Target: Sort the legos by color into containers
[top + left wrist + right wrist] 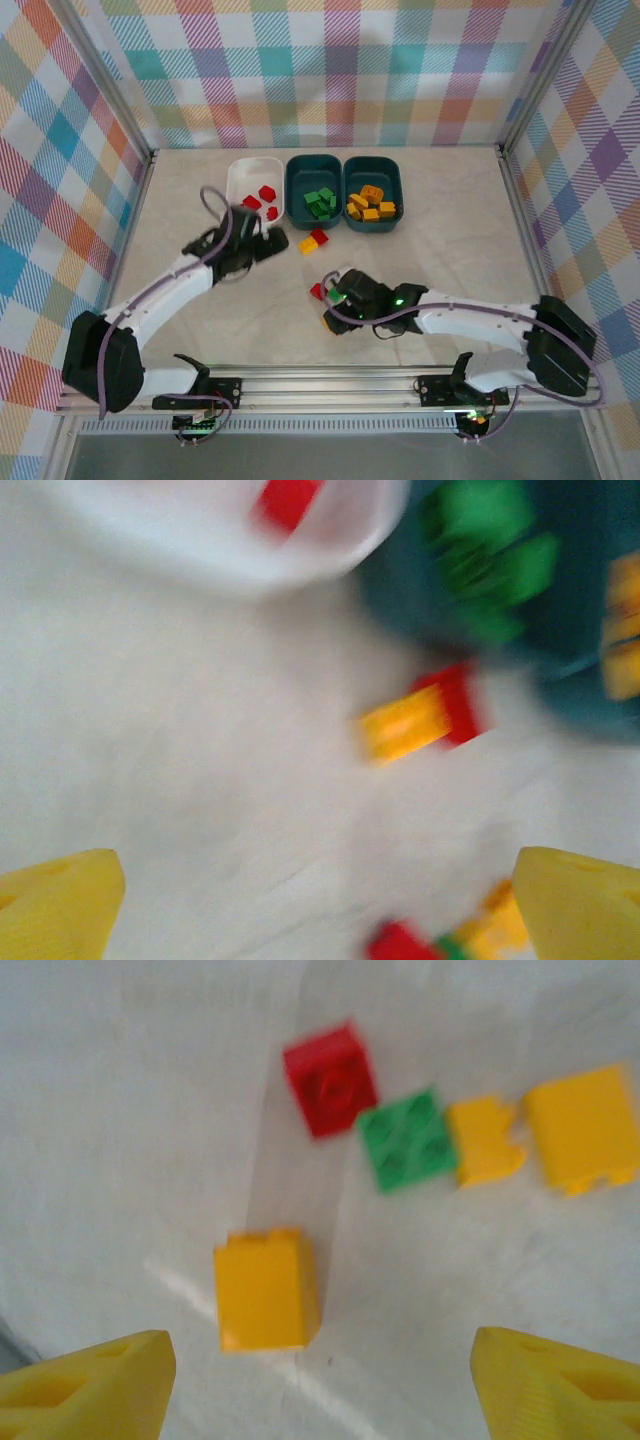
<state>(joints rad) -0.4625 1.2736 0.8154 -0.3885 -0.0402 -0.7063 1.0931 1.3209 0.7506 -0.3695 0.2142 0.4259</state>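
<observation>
Yellow brick lying ahead of my right jaws, gaping empty; aiming to centre, square on flat sides, staying clear of red brick. Left jaws gaping empty.

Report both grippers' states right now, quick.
Left gripper: open, holding nothing.
Right gripper: open, holding nothing, with a yellow lego on the table between its fingers.

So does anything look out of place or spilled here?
Nothing spilled or damaged. The white tub holds only red bricks, the middle teal tub green, the right teal tub yellow. Unsorted and loose on the table: a touching yellow-and-red pair before the tubs, and a mixed cluster by the right pincer.
</observation>
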